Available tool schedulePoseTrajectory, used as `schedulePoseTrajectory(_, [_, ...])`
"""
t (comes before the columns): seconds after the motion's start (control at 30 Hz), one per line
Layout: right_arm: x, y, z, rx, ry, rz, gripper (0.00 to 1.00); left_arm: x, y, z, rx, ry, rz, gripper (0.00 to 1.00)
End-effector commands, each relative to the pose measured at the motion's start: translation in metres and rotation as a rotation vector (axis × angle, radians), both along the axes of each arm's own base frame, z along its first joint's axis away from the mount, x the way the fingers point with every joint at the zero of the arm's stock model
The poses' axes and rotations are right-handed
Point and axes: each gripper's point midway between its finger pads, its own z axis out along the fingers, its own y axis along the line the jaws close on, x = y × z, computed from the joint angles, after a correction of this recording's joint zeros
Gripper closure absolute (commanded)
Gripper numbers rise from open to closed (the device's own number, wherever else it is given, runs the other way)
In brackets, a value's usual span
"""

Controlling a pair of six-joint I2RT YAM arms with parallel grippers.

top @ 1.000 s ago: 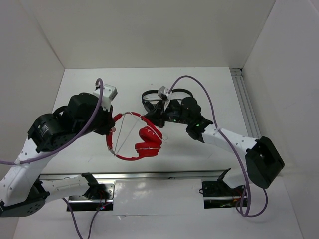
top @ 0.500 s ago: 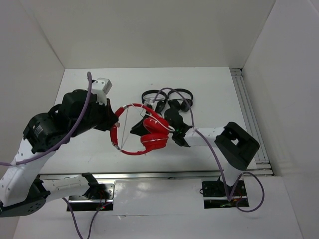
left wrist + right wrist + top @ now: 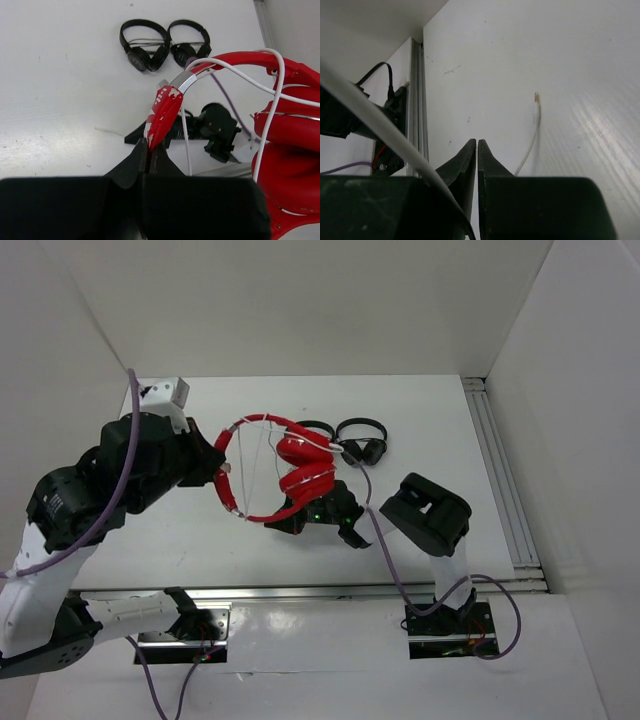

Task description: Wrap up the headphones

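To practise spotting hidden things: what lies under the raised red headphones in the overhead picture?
The right gripper lies under the red headphones, low over the table. The cups cover part of it, so not all of it shows.

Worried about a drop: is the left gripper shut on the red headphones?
Shut. Left wrist view shows the left gripper pinching the red headphones at the headband end, no gap between the jaws.

White arms [image 3: 25,590], black joints [image 3: 90,490] — trailing purple cables [image 3: 385,558]

Red headphones [image 3: 290,165] cropped at left wrist view's right edge, white cable [image 3: 380,129] blurred up close, right gripper [image 3: 477,145] hidden under headphones from above.
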Motion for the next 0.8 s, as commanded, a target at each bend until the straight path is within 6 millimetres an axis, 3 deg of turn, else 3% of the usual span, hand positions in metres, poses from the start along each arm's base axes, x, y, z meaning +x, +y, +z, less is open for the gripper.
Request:
schedulePoseTrajectory(0.0, [-0.013, 0.009, 0.019, 0.099, -0.056, 0.024, 0.89, 0.017, -0.002, 0.058, -0.181, -0.137, 0.100, 1.00])
schedulePoseTrajectory(0.07, [-0.019, 0.006, 0.008, 0.080, -0.040, 0.022, 0.90, 0.025, -0.001, 0.054, -0.152, -0.132, 0.135, 1.00])
schedulePoseTrajectory(0.17, [-0.029, 0.003, 0.000, 0.056, -0.036, 0.015, 1.00, 0.048, -0.006, 0.047, -0.093, -0.120, 0.169, 1.00])
schedulePoseTrajectory(0.27, [-0.042, -0.002, -0.003, 0.028, -0.045, -0.009, 1.00, 0.070, -0.006, 0.035, -0.047, -0.088, 0.224, 1.00])
schedulePoseTrajectory(0.4, [-0.062, -0.011, 0.000, 0.000, -0.058, -0.041, 1.00, 0.095, 0.012, 0.035, -0.040, -0.105, 0.359, 1.00])
schedulePoseTrajectory(0.47, [-0.076, -0.007, 0.013, 0.007, -0.079, -0.044, 1.00, 0.104, 0.017, 0.035, -0.040, -0.107, 0.390, 1.00])
schedulePoseTrajectory(0.5, [-0.087, -0.010, 0.002, -0.042, -0.075, -0.020, 1.00, 0.114, 0.021, 0.030, -0.024, -0.100, 0.424, 1.00])
schedulePoseTrajectory(0.53, [-0.092, -0.007, 0.005, -0.054, -0.087, -0.015, 1.00, 0.119, 0.023, 0.026, -0.015, -0.091, 0.436, 1.00])
schedulePoseTrajectory(0.57, [-0.110, 0.000, 0.018, -0.045, -0.108, 0.023, 1.00, 0.124, 0.024, 0.022, -0.005, -0.082, 0.447, 1.00])
schedulePoseTrajectory(0.63, [-0.126, 0.006, 0.022, -0.094, -0.154, 0.049, 1.00, 0.134, 0.031, 0.009, 0.005, -0.053, 0.494, 1.00])
schedulePoseTrajectory(0.67, [-0.149, 0.012, 0.029, -0.097, -0.179, 0.101, 1.00, 0.137, 0.030, -0.001, 0.020, -0.034, 0.506, 1.00])
schedulePoseTrajectory(0.7, [-0.157, 0.020, 0.055, -0.061, -0.216, 0.109, 1.00, 0.142, 0.034, -0.015, 0.041, -0.012, 0.522, 1.00])
schedulePoseTrajectory(0.77, [-0.188, 0.023, 0.057, -0.116, -0.268, 0.188, 1.00, 0.148, 0.036, -0.033, 0.046, 0.016, 0.546, 1.00])
